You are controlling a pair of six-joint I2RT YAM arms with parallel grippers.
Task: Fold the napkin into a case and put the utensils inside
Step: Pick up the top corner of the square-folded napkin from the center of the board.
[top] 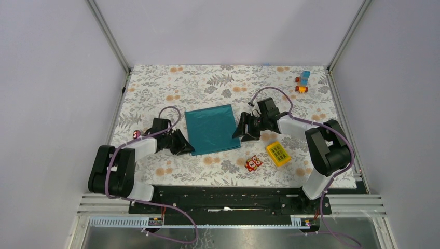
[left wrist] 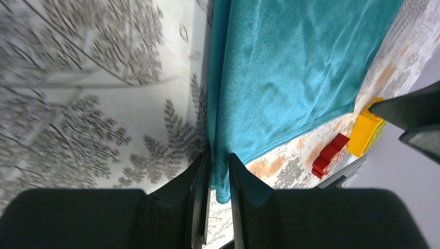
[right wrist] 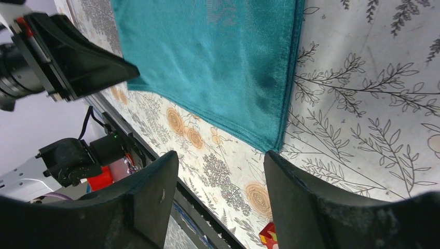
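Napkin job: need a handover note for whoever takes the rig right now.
Left gripper: shut on the near left corner of the napkin.
Right gripper: open at the near right corner, nothing gripped.
Napkin: flat mid-table, a broad rectangle.
Utensils: not made out in any view.
Done: no case yet.
Left: fold into a narrow case, insert utensils.

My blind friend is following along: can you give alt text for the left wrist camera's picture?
The left gripper pinches a corner of the teal napkin, spread on a leaf-printed table. A red toy and yellow block lie beyond.
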